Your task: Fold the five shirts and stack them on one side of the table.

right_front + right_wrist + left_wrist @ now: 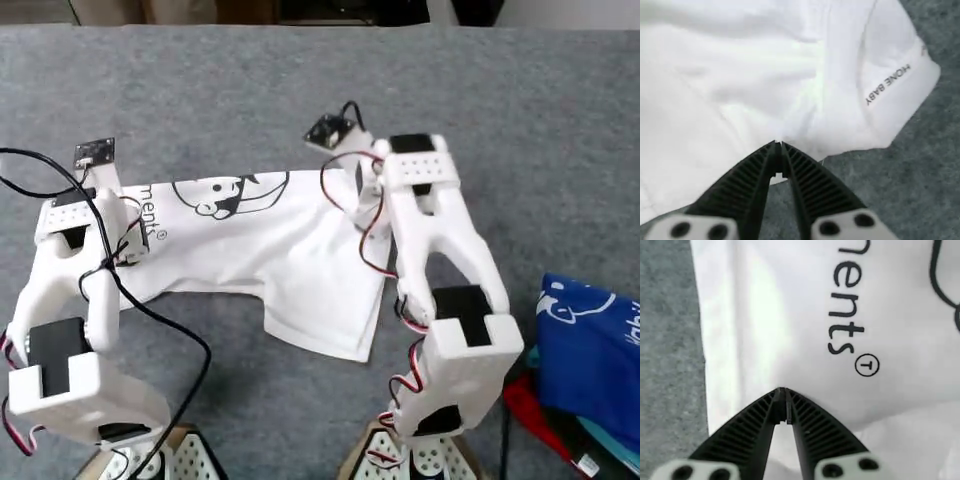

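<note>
— On the left of the grey table (560, 120), what's the left gripper (782, 393) doing?
— Pinched shut on the white shirt (290, 250), which lies spread mid-table
— And rightward?
— The right gripper (777, 145) clamps its other edge; a blue shirt (590, 350) lies far right

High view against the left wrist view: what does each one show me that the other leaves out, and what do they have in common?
High view: the whole white shirt spread out, the left arm and right arm, and a pile of clothes with a blue shirt on top beside the right arm. Left wrist view: the left pincer up close, its black ribbed fingers shut on the cloth. Shared: the white shirt, its black print and the grey table.
</note>
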Available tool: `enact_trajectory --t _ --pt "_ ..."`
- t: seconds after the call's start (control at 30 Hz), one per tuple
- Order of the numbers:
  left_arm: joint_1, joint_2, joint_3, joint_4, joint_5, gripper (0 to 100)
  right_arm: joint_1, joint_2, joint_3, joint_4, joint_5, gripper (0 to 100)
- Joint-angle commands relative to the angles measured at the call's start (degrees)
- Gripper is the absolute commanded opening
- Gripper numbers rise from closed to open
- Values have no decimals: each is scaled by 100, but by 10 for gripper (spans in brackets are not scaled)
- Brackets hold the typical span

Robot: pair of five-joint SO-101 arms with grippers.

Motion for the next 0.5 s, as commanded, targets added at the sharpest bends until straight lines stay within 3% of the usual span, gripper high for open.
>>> enact_trajectory --t 0.0,0.3,0.47 --pt "-70 189 -220 -79 53 19 13 215 75 -176 9 5" --pt "-1116 1587 -2004 343 -818 19 233 910 -268 0 343 5" --pt "-1143 2105 -3033 756 -1310 19 198 857 -259 44 651 5"
